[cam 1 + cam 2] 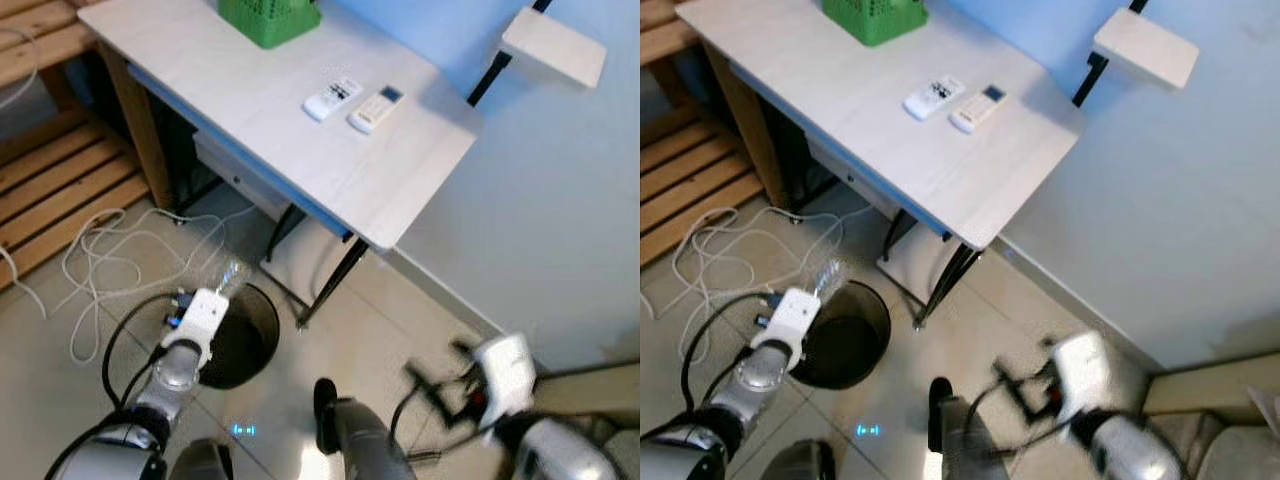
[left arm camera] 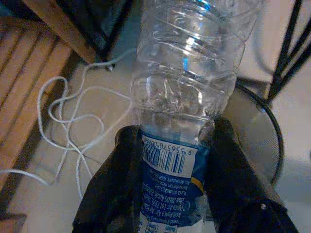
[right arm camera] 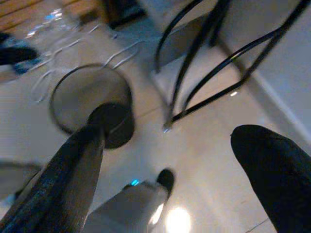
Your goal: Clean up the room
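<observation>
Left gripper (image 2: 167,160) clenches a clear plastic bottle (image 2: 187,82) above the near-left black wastebasket (image 1: 262,305); centre it before releasing. Right gripper (image 3: 180,160) spread, empty.

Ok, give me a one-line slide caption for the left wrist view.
Left hand grips a clear plastic bottle above the black bin, white cable on the floor.

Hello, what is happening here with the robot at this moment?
The robot is tidying up. Its left gripper is shut on a clear plastic bottle and holds it over the rim of the black wire bin on the floor beside the desk. The bottle is not yet released. The right gripper is open and holds nothing, a little above desk height.
</observation>
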Motion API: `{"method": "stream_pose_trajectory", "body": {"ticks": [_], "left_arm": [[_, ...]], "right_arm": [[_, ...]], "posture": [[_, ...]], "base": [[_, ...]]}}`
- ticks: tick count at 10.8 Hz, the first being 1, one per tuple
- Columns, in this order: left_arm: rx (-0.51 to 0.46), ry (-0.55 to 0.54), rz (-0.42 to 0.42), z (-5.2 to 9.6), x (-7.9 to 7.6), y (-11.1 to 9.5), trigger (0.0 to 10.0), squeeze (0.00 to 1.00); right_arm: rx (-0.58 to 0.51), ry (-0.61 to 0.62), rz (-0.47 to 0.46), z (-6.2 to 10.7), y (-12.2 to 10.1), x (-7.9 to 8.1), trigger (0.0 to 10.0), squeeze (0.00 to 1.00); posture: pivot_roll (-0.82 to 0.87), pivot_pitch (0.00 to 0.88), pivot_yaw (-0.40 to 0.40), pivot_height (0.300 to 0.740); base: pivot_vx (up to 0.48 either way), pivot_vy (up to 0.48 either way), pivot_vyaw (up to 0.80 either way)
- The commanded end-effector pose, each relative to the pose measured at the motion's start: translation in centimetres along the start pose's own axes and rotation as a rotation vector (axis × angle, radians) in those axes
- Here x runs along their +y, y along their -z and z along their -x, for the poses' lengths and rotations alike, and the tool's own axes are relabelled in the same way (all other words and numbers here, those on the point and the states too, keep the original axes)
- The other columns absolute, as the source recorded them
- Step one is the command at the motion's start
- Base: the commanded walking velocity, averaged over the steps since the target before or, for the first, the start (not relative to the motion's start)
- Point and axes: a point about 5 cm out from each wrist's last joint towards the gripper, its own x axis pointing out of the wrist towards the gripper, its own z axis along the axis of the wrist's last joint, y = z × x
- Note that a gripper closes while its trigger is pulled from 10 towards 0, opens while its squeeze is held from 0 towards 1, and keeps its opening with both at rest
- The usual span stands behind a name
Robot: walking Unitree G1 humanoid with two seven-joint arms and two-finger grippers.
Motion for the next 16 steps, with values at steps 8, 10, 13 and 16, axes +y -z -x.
{"method": "stream_pose_trajectory", "body": {"ticks": [8, 10, 13, 16], "left_arm": [[0.046, 0.003, -0.165, 0.3, 0.5, 1.3, 10.0, 0.0], [0.048, -0.003, -0.188, 0.3, 0.7, 1.3, 10.0, 0.0], [0.046, 0.004, -0.189, 0.3, 0.8, 1.2, 10.0, 1.0], [0.049, 0.002, -0.241, 0.2, 0.8, 1.2, 10.0, 1.0]], "right_arm": [[0.058, -0.022, -0.005, 1.2, 0.9, 0.1, 10.0, 0.0], [0.06, -0.018, -0.009, 1.3, 1.1, 0.1, 10.0, 0.0], [0.063, -0.01, -0.016, 1.5, 1.2, 0.1, 10.0, 0.0], [0.065, -0.004, -0.02, 1.8, 1.2, 0.0, 10.0, 0.0]], "posture": [[-0.31, 0.309, -0.19, 0.74], [-0.31, 0.318, -0.189, 0.74], [-0.31, 0.322, -0.187, 0.74], [-0.32, 0.333, -0.188, 0.74]], "base": [[0.0, 0.0, 0.0], [0.0, 0.0, 0.0], [0.0, 0.0, 0.0], [0.0, 0.0, 0.0]]}}
